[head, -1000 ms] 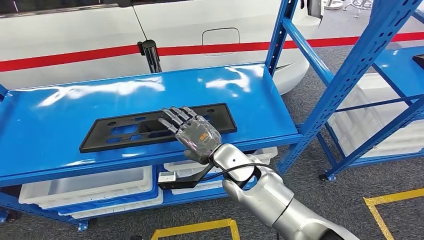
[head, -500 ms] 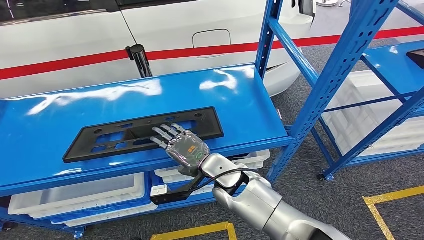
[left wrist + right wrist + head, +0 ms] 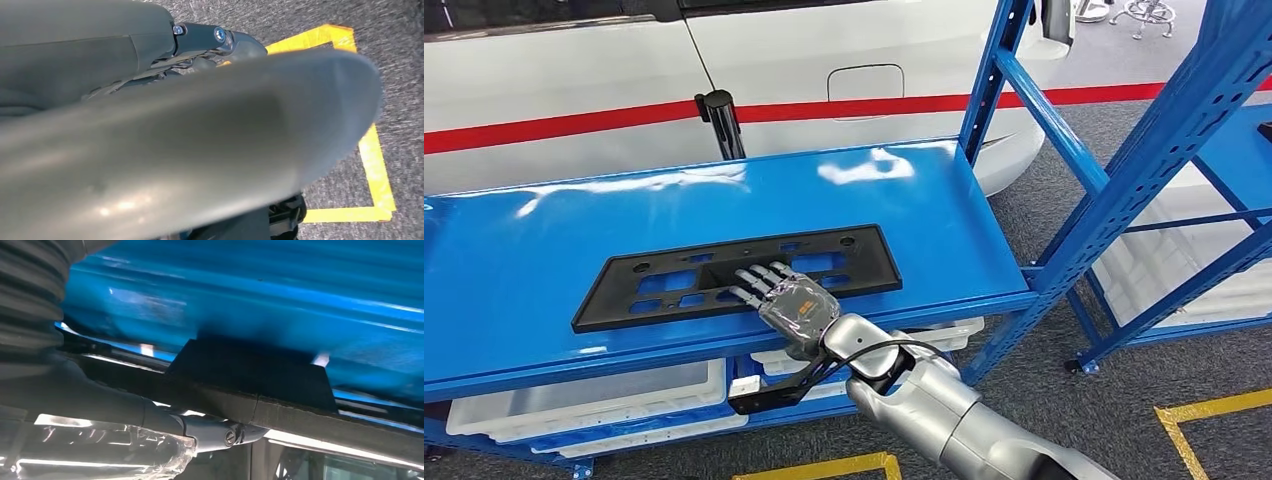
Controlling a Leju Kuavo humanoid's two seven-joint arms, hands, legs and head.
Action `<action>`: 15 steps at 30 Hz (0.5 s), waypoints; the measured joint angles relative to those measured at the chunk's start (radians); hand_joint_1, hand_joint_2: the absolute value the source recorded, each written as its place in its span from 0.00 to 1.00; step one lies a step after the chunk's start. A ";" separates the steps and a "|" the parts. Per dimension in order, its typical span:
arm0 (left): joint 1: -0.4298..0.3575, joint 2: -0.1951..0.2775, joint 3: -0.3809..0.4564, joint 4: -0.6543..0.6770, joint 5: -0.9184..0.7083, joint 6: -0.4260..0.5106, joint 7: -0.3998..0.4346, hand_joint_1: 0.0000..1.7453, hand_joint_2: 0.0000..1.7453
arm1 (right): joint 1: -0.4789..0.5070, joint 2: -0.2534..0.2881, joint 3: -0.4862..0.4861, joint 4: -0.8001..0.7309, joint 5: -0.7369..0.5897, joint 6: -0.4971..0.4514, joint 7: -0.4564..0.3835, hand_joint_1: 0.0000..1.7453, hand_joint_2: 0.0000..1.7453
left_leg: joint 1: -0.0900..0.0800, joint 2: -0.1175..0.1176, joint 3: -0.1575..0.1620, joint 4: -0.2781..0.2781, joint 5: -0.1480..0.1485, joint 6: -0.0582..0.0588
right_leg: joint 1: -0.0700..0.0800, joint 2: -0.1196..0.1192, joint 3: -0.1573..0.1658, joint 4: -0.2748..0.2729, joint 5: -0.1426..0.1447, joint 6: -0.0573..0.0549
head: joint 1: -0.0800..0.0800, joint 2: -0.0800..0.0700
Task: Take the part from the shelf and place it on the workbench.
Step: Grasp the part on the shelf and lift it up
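Note:
The part is a long flat black plate with cut-outs. It lies lengthwise on the blue shelf, near the front edge. My right hand reaches in from below, and its fingers stretch flat over the plate's near edge around the middle. The thumb is hidden in the head view. In the right wrist view the plate is a dark band close ahead, with the thumb lying along its edge. The left wrist view shows a blurred grey cover over grey carpet.
White bins sit on the level below the shelf. A blue upright stands at the shelf's right end, and a second rack stands further right. A white car with a red barrier belt in front of it is behind. Yellow tape marks the floor.
The whole picture shifted as the camera moved. My right hand has come down to the near edge of the plate. The plate lies where it was on the shelf.

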 joint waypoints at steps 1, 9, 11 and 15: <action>0.000 0.000 0.000 0.000 0.000 0.000 0.000 0.00 0.00 | 0.000 0.001 0.001 0.003 0.000 0.000 0.001 0.00 1.00 | -0.002 -0.001 0.004 0.001 -0.005 -0.004 | 0.000 -0.001 0.029 -0.060 0.025 -0.002 | 0.000 0.000; -0.001 0.002 0.000 0.000 0.000 0.000 0.002 0.00 0.00 | 0.000 0.013 0.006 0.015 0.000 -0.002 0.003 0.00 1.00 | 0.009 0.003 -0.059 0.155 -0.099 -0.047 | -0.007 0.001 0.073 -0.113 0.033 -0.048 | -0.005 0.000; 0.001 0.002 0.000 0.001 0.000 0.000 0.002 0.00 0.00 | 0.001 0.014 0.009 0.019 0.000 -0.002 0.003 0.00 1.00 | 0.015 0.004 -0.132 0.278 -0.139 -0.056 | -0.006 0.000 0.076 -0.113 0.029 -0.052 | -0.005 0.000; 0.003 0.003 0.000 0.001 0.000 0.000 0.002 0.00 0.00 | 0.001 0.016 0.014 0.022 0.000 -0.002 0.003 0.23 1.00 | 0.021 0.006 -0.088 0.136 -0.025 -0.053 | -0.005 0.004 0.090 -0.113 0.021 -0.049 | -0.005 0.000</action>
